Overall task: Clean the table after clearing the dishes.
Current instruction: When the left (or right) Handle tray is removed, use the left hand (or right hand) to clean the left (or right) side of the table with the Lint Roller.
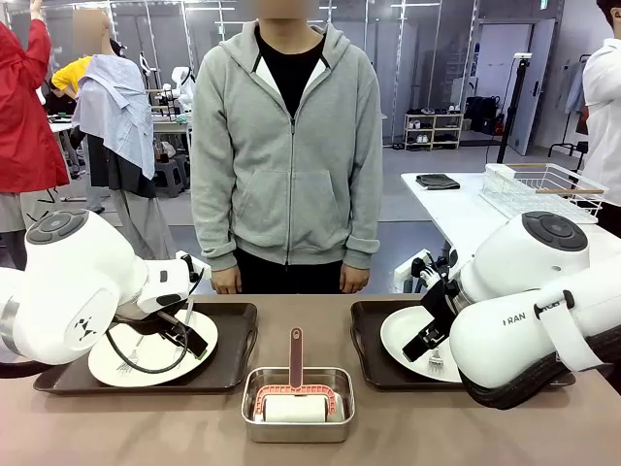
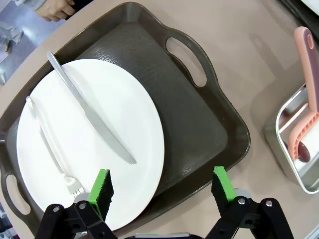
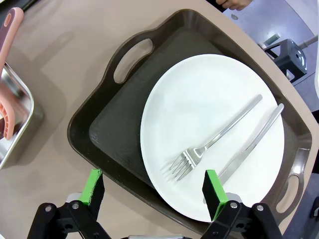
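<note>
Left pincer was wide and empty over the left plate; right pincer likewise over the right plate. Each plate, with fork and knife, sat on a dark tray on the worktop, steel pan between the trays.

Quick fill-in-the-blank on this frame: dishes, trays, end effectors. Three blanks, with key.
1. The left end effector and right end effector hang over the dishes with jaws ____.
2. On the plate under the left one lie a knife and a ____.
3. The steel pan stands ____ the left tray and right tray.
Missing words: open; fork; between.
</note>
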Robot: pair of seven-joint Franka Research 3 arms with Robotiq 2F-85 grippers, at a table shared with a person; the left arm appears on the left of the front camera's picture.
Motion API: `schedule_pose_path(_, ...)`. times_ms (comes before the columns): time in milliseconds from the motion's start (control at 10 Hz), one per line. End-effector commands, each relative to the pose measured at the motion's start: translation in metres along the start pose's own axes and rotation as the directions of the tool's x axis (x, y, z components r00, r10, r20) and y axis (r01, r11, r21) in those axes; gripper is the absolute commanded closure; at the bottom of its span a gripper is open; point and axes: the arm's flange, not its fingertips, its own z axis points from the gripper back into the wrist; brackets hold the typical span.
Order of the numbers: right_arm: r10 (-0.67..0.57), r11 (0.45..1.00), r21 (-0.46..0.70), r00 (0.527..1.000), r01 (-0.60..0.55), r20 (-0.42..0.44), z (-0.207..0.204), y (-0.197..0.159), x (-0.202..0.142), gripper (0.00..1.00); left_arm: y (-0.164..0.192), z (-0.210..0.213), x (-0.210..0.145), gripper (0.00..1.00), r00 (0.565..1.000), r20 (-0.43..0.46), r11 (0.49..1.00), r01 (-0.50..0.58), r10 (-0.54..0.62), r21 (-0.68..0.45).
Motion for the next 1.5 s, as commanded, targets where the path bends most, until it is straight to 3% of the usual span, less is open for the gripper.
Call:
schedule_pose_path(0,-0.001,1.0,0.001,1.0,0.001,0.0,0.0,0.0006,0.0001,0.0,0.0003,0.0,-0.0001,0.0,1.0,0.0,1.0,-0.001,0.001,0.0)
schedule_pose_path(1400,-0.001,1.0,0.001,1.0,0.001,0.0,0.0,0.0006,0.0001,0.0,0.0003,0.0,-0.0001,0.0,1.0,0.0,1.0,-0.001,0.001,0.0)
